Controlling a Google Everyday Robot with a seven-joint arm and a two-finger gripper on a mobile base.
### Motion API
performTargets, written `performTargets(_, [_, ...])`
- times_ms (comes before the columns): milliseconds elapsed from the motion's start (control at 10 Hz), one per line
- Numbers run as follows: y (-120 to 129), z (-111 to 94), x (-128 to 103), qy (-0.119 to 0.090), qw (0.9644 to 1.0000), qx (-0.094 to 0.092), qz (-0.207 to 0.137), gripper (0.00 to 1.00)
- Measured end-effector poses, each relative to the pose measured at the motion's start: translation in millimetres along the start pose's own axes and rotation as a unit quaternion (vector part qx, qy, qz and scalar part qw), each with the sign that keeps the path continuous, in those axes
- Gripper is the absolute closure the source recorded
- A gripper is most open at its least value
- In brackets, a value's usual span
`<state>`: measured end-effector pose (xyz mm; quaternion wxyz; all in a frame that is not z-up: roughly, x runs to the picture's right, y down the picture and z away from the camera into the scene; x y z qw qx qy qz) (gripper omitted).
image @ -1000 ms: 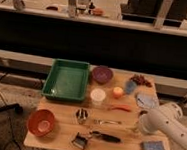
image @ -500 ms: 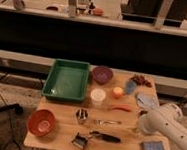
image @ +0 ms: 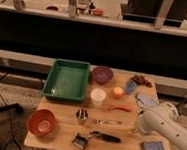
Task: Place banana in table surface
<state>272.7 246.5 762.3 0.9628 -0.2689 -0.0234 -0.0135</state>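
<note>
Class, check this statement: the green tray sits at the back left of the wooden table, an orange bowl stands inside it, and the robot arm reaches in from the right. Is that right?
Not quite. The camera view shows the orange bowl standing on the table surface at the front left, apart from the green tray, which holds nothing. The rest stands: the arm comes from the right, its gripper visible right of centre.

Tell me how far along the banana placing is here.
Done: the banana lies on the table, right of centre. In hand: the gripper, at the white arm's tip, hangs just right of it; no grasp shows. Left: possibly nothing, but contact is unclear.
</note>
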Motion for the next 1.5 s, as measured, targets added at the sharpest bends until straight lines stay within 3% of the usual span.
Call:
performTargets(300, [-1.3, 0.9, 1.0, 0.001, 0.9999, -0.004, 0.011, 0.27])
performTargets(400, [-2.0, 0.6, 1.0, -0.001, 0.9999, -0.004, 0.015, 0.21])
performTargets(1100, [-2.0, 1.4, 2.2, -0.005, 0.9995, -0.011, 0.028, 0.2])
performTargets(1500, [16.6, 22.6, 7.4, -0.012, 0.999, -0.023, 0.036, 0.2])
